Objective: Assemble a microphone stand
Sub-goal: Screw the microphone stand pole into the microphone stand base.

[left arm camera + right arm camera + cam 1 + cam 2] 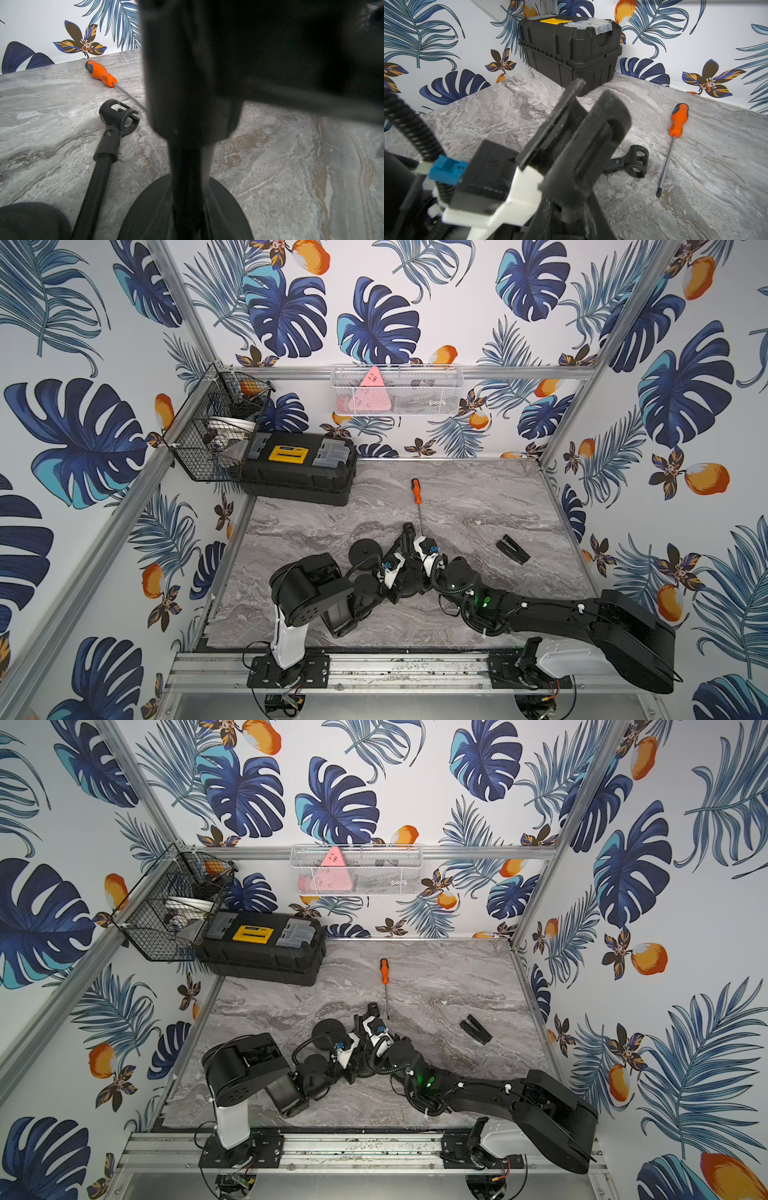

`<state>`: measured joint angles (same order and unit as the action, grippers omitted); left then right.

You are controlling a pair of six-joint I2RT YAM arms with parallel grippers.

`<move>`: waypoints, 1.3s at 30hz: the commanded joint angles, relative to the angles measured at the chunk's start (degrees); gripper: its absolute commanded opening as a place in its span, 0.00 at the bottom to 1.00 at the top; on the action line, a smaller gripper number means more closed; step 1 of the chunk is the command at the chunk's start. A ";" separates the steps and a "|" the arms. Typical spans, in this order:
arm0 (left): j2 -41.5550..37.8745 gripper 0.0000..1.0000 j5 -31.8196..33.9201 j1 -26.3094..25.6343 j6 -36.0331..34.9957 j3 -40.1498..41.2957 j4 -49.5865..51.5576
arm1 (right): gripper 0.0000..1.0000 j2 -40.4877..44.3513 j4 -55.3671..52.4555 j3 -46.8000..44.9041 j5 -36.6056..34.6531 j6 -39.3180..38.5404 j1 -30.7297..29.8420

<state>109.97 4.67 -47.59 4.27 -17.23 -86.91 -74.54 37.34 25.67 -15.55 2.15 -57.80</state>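
A round black base (145,216) lies flat on the marble table (291,166), right under my left gripper (188,158), whose fingers are closed around an upright black pole above it. A black pole with a microphone clip (117,118) lies on the table beside the base. The clip (634,161) also shows in the right wrist view, near the screwdriver's tip. In both top views the two grippers meet mid-table, left gripper (398,549) against right gripper (411,545). The base's front edge (409,595) shows below them. The left gripper's body hides the right gripper (571,220) jaws.
An orange screwdriver (417,497) lies behind the grippers. A smaller black disc (365,551) sits to their left and a black clamp part (512,549) to their right. A black toolbox (297,466) and a wire basket (208,427) fill the back left corner.
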 commanded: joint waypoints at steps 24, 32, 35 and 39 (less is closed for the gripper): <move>4.90 0.18 -0.27 0.13 -0.75 -2.45 -1.68 | 0.58 -0.38 -34.66 12.07 66.75 -28.88 28.51; 5.34 0.18 -1.06 0.13 -0.71 -2.70 -1.68 | 0.58 -8.47 -35.78 18.66 70.95 -34.79 28.62; 5.17 0.18 -1.06 0.13 -0.73 -2.56 -1.70 | 0.59 -9.27 -35.49 20.03 70.52 -35.77 28.71; 4.99 0.18 -1.15 0.13 -0.73 -2.45 -1.68 | 0.59 -11.43 -37.78 22.72 71.56 -37.78 28.88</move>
<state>114.91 4.64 -47.55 4.10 -19.86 -91.50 -85.03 2.07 47.07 53.08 -32.21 -29.02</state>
